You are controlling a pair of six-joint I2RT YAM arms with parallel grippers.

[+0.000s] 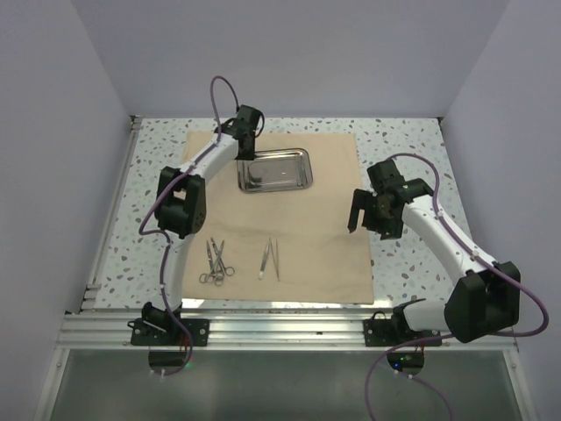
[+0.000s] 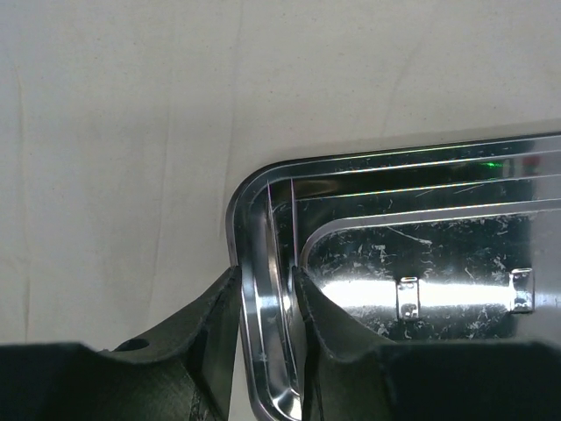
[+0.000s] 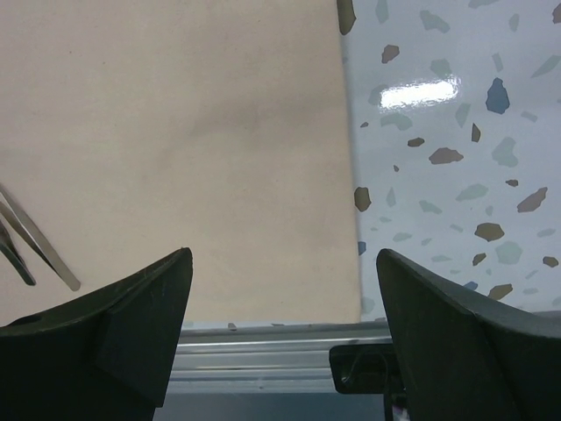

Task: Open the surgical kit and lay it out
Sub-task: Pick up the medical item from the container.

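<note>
Left gripper [image 2: 263,279] was noted narrowed onto the rim of the steel tray [image 1: 276,169], one finger outside the left wall and one inside, just short of a corner. The left arm was stretched far forward, elbow raised. The tray was seated on the far part of the cloth wrap [image 1: 307,228]. The right gripper [image 3: 282,256] was held wide and empty over the wrap's right edge, forearm angled inward. Forceps [image 1: 215,261] and tweezers [image 1: 270,260] were laid near the near edge, apart.
</note>
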